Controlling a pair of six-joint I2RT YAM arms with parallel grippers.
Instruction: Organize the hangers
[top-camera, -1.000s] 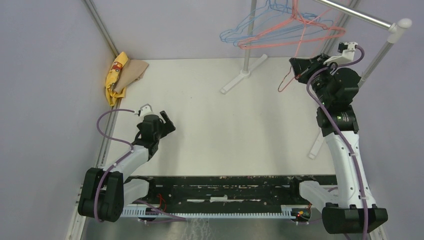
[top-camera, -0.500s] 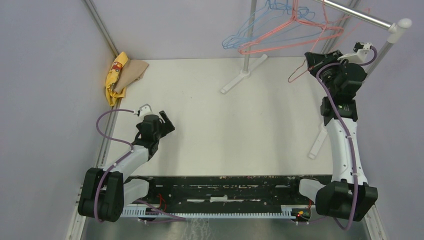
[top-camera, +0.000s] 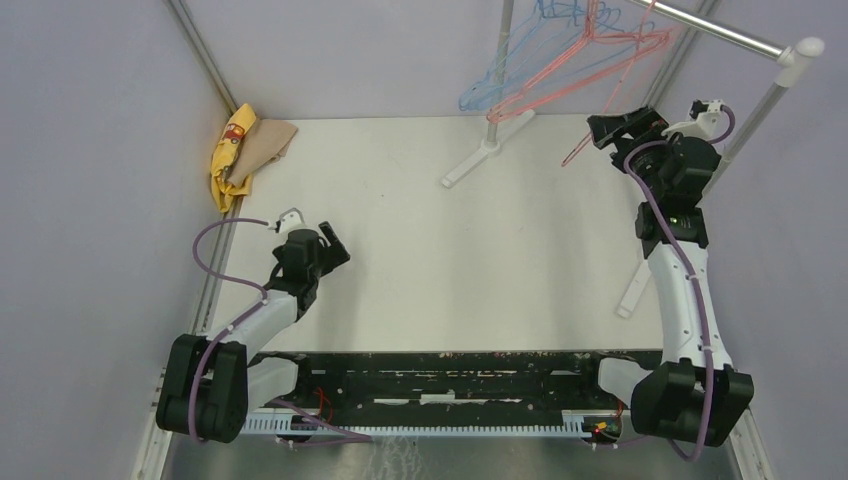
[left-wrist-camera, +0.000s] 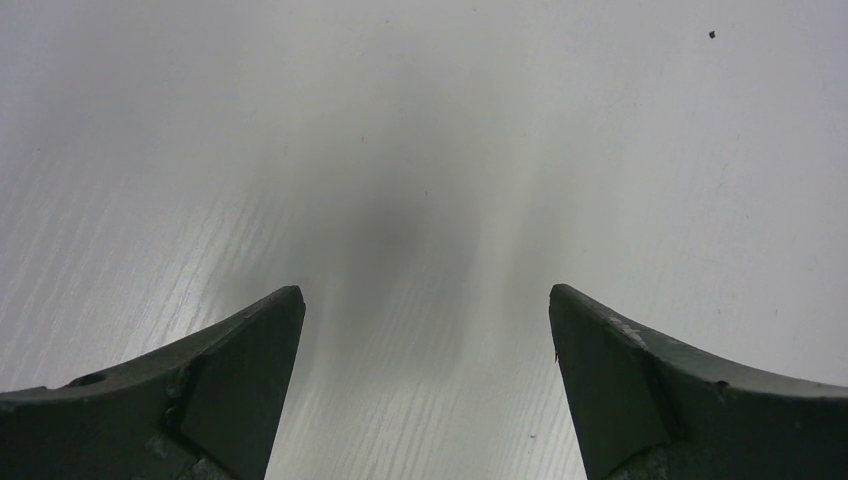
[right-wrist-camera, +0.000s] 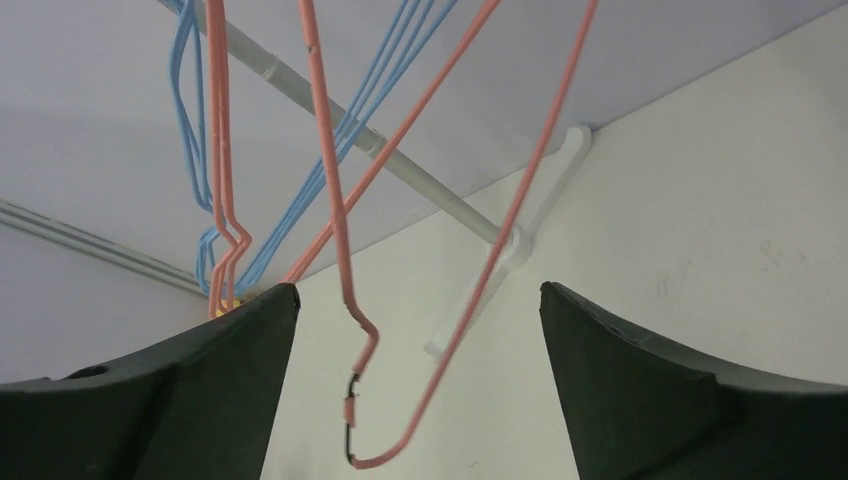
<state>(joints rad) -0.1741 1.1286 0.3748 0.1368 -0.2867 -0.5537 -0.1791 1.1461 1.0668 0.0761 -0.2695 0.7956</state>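
1. Since half a second ago the right gripper has shifted left and a bit nearer, by the far right corner. The hangers have swung and now hang steeper and more bunched than a second ago. The left arm has not moved.
2. The hangers, pink and blue mixed, hang by their hooks on the rail above the far edge, right of middle. Their bodies slant down and left.
3. One pink hanger hangs lower than the rest. In the top view its low end is just left of the right gripper.
4. In the right wrist view that pink wire drops between the two fingers of the right gripper and touches neither. It ends in a curved bend with a short dark stretch.
5. The right fingers are spread wide with nothing clamped.
6. The blue hangers sit behind the pink one in the wrist view and cross in front of the white pole.
7. The pole's foot rests on the table at the far edge, right of middle.
8. The left gripper is low over the table near the left edge, closer to the near side, well apart from the hangers.
9. The left fingers are spread wide in the wrist view, with only bare tabletop between them.
10. Yellow and tan cloths lie bunched at the far left corner.
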